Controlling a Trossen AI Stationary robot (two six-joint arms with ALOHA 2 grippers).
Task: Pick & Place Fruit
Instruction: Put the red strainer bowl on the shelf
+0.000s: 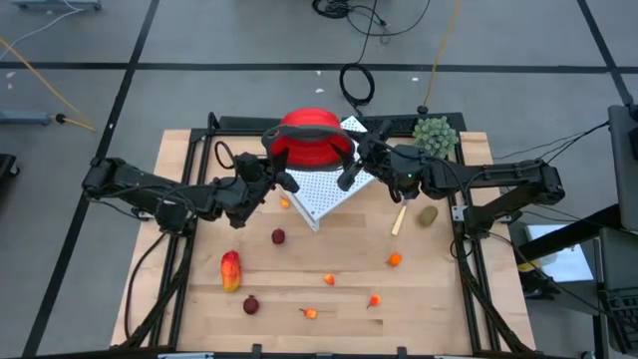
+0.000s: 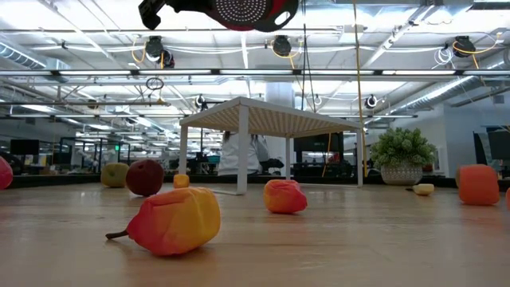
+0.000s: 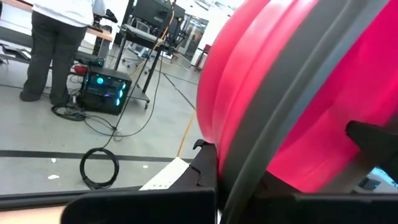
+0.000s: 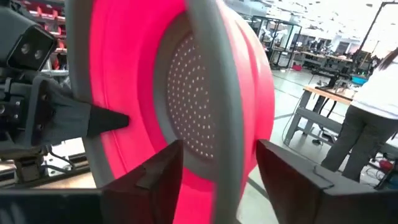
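A red collapsible colander (image 1: pixel 311 140) with a grey rim is held in the air above the white perforated stand (image 1: pixel 329 189) at the back of the wooden table (image 1: pixel 199 299).

The left gripper (image 1: pixel 282 179) is closed on the colander's rim on its left side; the left wrist view shows its fingers (image 3: pixel 205 168) clamped on the grey band. The right gripper (image 1: pixel 351 172) sits at the opposite side of the colander; the right wrist view shows its fingers (image 4: pixel 155 171) spread wide, one on each side of the grey rim without pinching it.

The fruit lies on the table:
- a red-and-yellow pear (image 1: pixel 230 270) near the front left;
- two dark red balls (image 1: pixel 278 236);
- a brown oval (image 1: pixel 428 214) at the right, beside the pale-handled knife (image 1: pixel 398 219);
- small orange pieces (image 1: pixel 395 260) scattered along the front.

A green ball-shaped plant (image 1: pixel 435 135) stands at the back right corner.
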